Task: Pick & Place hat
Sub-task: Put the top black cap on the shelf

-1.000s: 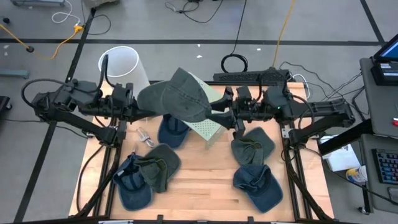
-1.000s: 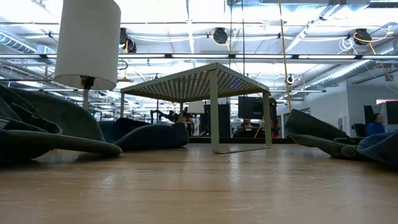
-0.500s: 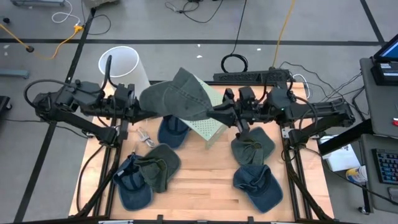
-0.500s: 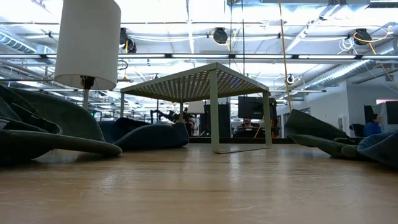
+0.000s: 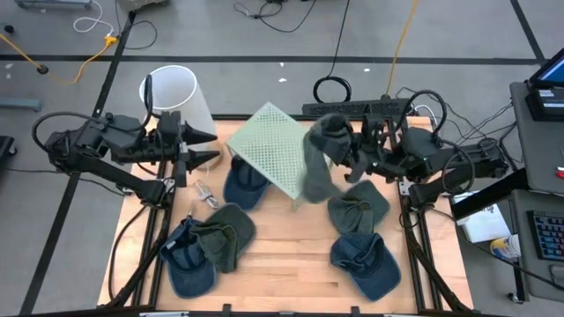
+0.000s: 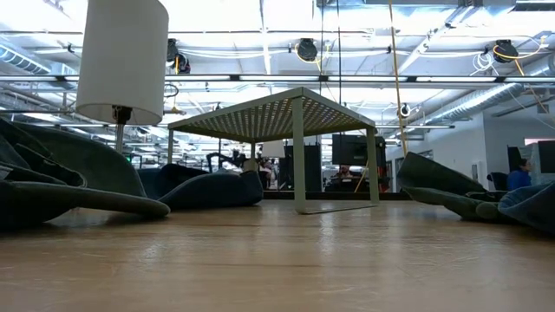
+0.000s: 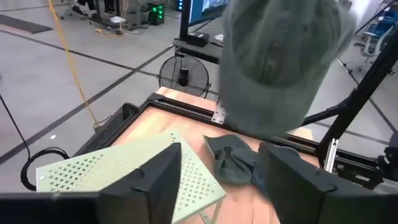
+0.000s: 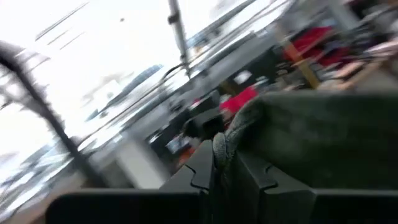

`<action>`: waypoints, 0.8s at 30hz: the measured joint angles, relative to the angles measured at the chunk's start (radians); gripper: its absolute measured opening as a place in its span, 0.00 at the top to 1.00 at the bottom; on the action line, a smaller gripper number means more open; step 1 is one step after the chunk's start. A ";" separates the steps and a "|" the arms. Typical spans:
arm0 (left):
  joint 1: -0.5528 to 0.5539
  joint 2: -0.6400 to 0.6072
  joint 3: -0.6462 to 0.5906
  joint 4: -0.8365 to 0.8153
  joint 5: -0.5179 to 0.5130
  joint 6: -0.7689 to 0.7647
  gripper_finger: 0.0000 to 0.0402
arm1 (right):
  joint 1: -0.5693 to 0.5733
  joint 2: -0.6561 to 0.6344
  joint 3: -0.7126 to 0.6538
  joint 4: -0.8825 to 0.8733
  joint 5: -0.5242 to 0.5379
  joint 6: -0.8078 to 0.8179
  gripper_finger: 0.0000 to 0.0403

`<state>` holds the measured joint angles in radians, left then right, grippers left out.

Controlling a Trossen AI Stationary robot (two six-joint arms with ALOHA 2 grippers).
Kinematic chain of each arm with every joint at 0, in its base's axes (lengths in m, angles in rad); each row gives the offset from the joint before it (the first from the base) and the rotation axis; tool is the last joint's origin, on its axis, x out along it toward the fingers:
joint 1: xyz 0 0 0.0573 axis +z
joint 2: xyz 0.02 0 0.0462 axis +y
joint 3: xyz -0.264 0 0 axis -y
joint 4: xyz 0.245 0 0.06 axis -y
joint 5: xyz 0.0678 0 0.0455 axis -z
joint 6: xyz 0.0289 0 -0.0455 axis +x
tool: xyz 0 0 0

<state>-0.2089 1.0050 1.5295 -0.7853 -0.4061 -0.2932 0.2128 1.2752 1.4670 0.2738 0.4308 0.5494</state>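
Right gripper [image 5: 345,151]: pinching the green hat [image 5: 319,163], which hangs above the perforated stand [image 5: 269,145].
Left gripper [image 5: 204,145]: spread, empty, beside the white lamp shade [image 5: 176,92].
Bench [image 5: 282,255]: other caps lying around.

Right wrist view blurred; hat [image 8: 323,137] edge-cut

Green hat [image 5: 319,158] no longer stretched between both grippers over the perforated stand [image 5: 271,151]. Left gripper [image 5: 210,145] has let go, fingers now spread, empty. Hat now hangs crumpled from the clamped right gripper [image 5: 345,145] alone, beside the stand, whose top is uncovered.
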 joint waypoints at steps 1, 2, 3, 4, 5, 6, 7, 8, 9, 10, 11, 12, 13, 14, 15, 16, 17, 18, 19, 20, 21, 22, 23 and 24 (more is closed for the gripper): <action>0.000 0.000 0.000 0.000 -0.004 0.000 0.42 | 0.007 0.006 0.000 0.006 0.053 0.013 0.95; 0.000 0.000 0.000 0.001 -0.005 0.001 0.41 | 0.012 0.012 0.000 0.010 0.110 0.028 0.95; 0.000 0.000 0.000 0.001 -0.005 0.002 0.40 | 0.016 0.019 0.000 0.011 0.158 0.039 0.95; 0.000 0.000 0.000 0.001 -0.005 0.002 0.39 | 0.020 0.029 0.000 0.009 0.199 0.044 0.95; 0.000 0.000 0.000 0.002 -0.005 0.002 0.38 | 0.021 0.039 0.000 0.008 0.233 0.045 0.95; 0.000 0.000 0.000 0.002 -0.005 0.002 0.37 | 0.021 0.049 0.000 0.006 0.266 0.046 0.95; 0.000 0.000 0.000 0.002 -0.005 0.003 0.36 | 0.020 0.062 0.000 0.011 0.298 0.051 0.95; 0.000 0.000 0.000 0.003 -0.005 0.007 0.36 | 0.013 0.075 0.000 0.023 0.325 0.057 0.95; 0.000 -0.001 0.000 0.004 -0.005 0.015 0.35 | 0.004 0.088 0.000 0.040 0.345 0.060 0.95; 0.000 -0.002 0.000 0.005 -0.005 0.023 0.35 | -0.007 0.104 0.000 0.066 0.357 0.059 0.95; 0.000 -0.003 0.000 0.006 -0.005 0.026 0.34 | -0.022 0.120 0.000 0.094 0.357 0.059 0.95; 0.000 -0.003 0.000 0.006 -0.005 0.026 0.34 | -0.037 0.139 0.000 0.118 0.358 0.063 0.95; 0.000 -0.004 0.000 0.008 -0.005 0.027 0.34 | -0.053 0.162 0.000 0.148 0.358 0.071 0.95; 0.000 -0.006 0.000 0.009 -0.005 0.029 0.35 | -0.069 0.185 0.000 0.182 0.358 0.076 0.95; 0.000 -0.007 0.000 0.010 -0.005 0.029 0.35 | -0.084 0.206 0.000 0.204 0.358 0.085 0.95; 0.000 -0.007 0.000 0.012 -0.005 0.029 0.36 | -0.100 0.228 0.000 0.225 0.358 0.100 0.95; 0.000 -0.008 0.000 0.018 -0.005 0.029 0.37 | -0.117 0.249 0.000 0.250 0.355 0.120 0.95; 0.000 -0.012 0.000 0.024 -0.005 0.029 0.37 | -0.133 0.268 0.000 0.270 0.354 0.141 0.95; 0.000 -0.014 0.000 0.024 -0.005 0.029 0.38 | -0.148 0.284 0.000 0.284 0.354 0.160 0.95; 0.000 -0.016 0.000 0.026 -0.005 0.029 0.39 | -0.163 0.300 0.000 0.299 0.354 0.179 0.95; 0.000 -0.022 0.000 0.028 -0.004 0.029 0.39 | -0.179 0.317 0.000 0.319 0.354 0.197 0.95; 0.000 -0.027 0.000 0.028 0.001 0.029 0.40 | -0.192 0.335 0.000 0.341 0.355 0.214 0.95; 0.000 -0.031 0.000 0.028 0.008 0.029 0.40 | -0.205 0.353 0.009 0.349 0.355 0.231 0.95; 0.000 -0.036 0.000 0.029 0.010 0.029 0.40 | -0.216 0.373 0.025 0.348 0.355 0.244 0.95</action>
<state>-0.2089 0.9692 1.5295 -0.7562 -0.3963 -0.2646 -0.0028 1.6483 1.4922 0.6216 0.7859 0.7932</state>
